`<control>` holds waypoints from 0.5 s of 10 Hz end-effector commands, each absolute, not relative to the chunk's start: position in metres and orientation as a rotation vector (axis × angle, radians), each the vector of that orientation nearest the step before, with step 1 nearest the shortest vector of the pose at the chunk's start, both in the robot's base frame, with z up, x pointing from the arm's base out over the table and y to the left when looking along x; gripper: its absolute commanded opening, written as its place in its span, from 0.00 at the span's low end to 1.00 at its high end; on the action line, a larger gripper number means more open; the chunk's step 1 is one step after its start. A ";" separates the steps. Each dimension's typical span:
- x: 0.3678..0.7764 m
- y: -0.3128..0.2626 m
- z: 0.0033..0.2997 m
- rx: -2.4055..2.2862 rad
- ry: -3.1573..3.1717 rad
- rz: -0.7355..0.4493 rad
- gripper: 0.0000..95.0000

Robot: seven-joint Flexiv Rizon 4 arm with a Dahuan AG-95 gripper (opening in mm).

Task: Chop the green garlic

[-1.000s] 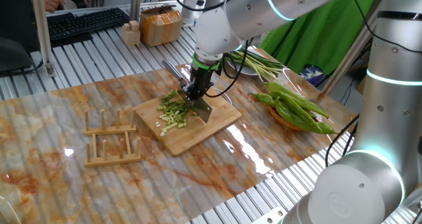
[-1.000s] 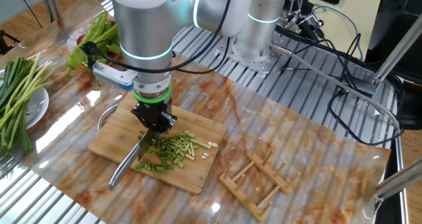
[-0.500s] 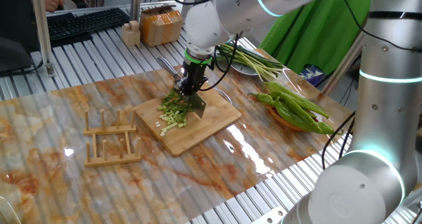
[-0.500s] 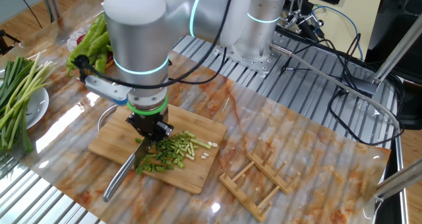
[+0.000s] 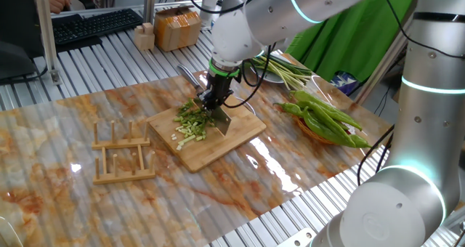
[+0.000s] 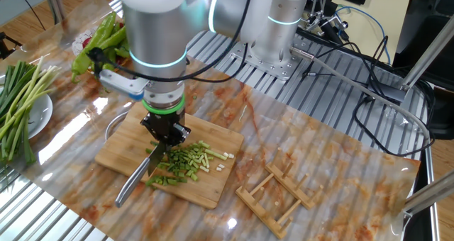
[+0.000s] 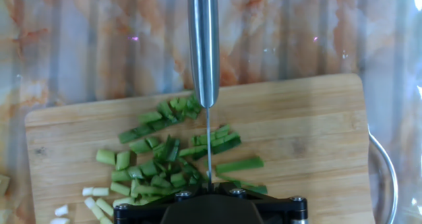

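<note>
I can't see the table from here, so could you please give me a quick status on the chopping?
Gripper shut on knife, blade down on the cutting board. Green garlic mostly cut into short bits, piled at the blade. Nothing in the way.

The single arm reaches out from its base column at the right of one fixed view, its silver links bending at an elbow high over the table, and descends to the centre of the scene. The wrist is vertical, with a green ring just above the hand. The gripper (image 5: 215, 102) points straight down, and its black fingers (image 6: 164, 131) are closed tight on the knife (image 6: 142, 176) that it holds. In the hand view, only the lower black edge of the gripper (image 7: 210, 207) body shows.
</note>
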State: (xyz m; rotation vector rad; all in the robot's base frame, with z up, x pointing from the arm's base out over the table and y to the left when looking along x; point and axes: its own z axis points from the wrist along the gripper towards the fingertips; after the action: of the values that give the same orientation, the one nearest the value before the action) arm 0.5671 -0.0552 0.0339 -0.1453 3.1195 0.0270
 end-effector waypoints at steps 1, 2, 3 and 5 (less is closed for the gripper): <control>0.564 -0.055 0.016 -0.141 3.147 0.044 0.00; 0.567 -0.056 0.024 -0.146 3.160 0.041 0.00; 0.569 -0.056 0.031 -0.147 3.171 0.037 0.00; 0.569 -0.056 0.044 -0.137 3.189 0.039 0.00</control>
State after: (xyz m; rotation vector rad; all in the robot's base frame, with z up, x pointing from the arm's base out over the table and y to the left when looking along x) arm 0.5703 -0.0559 0.0412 -0.1327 3.1912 0.0393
